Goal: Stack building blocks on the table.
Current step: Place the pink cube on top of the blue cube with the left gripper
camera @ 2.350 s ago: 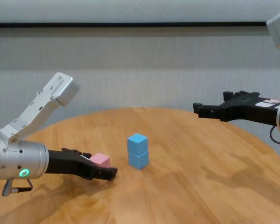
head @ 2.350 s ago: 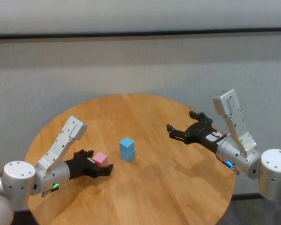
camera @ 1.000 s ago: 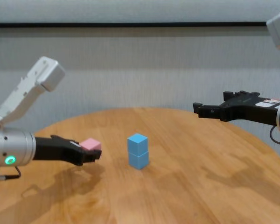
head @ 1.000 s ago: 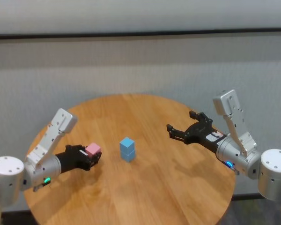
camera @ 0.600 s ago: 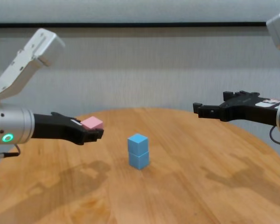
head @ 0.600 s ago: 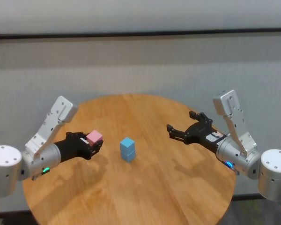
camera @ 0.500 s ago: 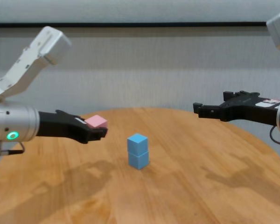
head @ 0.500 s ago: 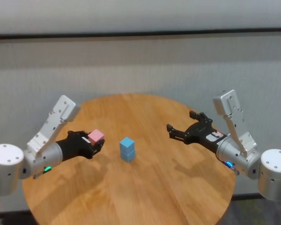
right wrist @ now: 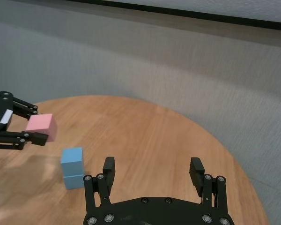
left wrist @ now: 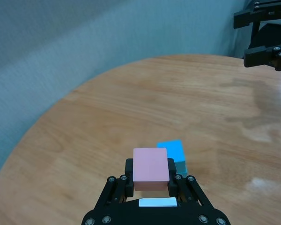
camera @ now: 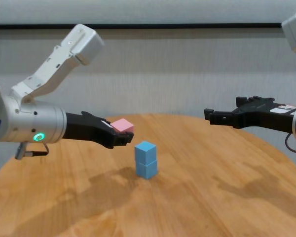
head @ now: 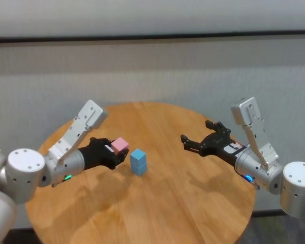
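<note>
Two light blue building blocks (head: 138,161) (camera: 146,159) stand one on the other near the middle of the round wooden table (head: 193,203). My left gripper (head: 121,152) is shut on the pale pink block (head: 120,144) (camera: 122,125) (left wrist: 151,164), holding it in the air just left of the blue stack and slightly above its top. In the left wrist view the blue stack (left wrist: 173,154) shows just beyond the pink block. My right gripper (head: 195,141) (right wrist: 152,171) hovers open and empty over the right side of the table, well away from the blocks.
A grey wall runs behind the table. The rounded table edge (camera: 266,143) curves below the right arm. The right wrist view shows the blue stack (right wrist: 72,166) and the pink block (right wrist: 40,125) far off.
My left arm has carried the pink block up off the table and rightward toward the blue stack. The right arm has not moved.
</note>
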Tool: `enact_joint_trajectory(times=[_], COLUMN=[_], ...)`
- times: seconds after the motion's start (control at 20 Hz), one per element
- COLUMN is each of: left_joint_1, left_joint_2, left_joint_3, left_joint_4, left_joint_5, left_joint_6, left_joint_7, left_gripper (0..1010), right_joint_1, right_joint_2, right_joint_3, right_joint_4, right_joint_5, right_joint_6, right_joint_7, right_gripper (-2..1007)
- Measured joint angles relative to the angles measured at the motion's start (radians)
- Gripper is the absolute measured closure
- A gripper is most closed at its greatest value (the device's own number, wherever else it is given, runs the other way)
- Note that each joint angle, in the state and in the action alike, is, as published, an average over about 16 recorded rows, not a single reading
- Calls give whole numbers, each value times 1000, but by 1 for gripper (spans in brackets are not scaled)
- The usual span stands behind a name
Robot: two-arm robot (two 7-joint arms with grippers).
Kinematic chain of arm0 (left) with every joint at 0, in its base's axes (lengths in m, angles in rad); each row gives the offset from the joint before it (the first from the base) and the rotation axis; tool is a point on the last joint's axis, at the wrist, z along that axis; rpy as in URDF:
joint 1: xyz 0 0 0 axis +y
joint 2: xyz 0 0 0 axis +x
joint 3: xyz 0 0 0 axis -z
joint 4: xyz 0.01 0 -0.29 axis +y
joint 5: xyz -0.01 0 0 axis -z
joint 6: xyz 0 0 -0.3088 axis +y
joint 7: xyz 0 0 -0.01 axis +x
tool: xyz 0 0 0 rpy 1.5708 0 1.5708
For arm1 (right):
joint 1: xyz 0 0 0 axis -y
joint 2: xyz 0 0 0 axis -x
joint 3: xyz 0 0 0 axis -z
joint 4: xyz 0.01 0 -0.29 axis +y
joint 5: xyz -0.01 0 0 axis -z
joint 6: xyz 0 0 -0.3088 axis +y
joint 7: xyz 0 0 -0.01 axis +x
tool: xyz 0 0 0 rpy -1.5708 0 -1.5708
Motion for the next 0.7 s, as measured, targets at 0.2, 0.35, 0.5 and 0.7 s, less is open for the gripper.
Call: enact_joint_trajectory(times=[0.2, 0.35, 0.5, 0.7], left_joint_1=[-22, -37, -51, -67], left_joint_2=[-19, -32, -45, -59], left_joint_3=[14, 22, 28, 34], left_joint_4=[18, 31, 43, 57], left_joint_5=[9, 14, 17, 18], left_joint_6=[2, 5, 12, 23], left_joint_7=[-3, -5, -7, -9], left_gripper=[614, 614, 614, 614], right_joint_1=[0, 0, 0, 0], right_joint_2=[0, 0, 0, 0], right_joint_3=[0, 0, 0, 0], right_joint_4=[0, 0, 0, 0], right_joint_5=[0, 0, 0, 0], right_joint_6=[0, 0, 0, 0], right_joint_7=[0, 0, 0, 0], right_gripper=[4, 5, 5, 5])
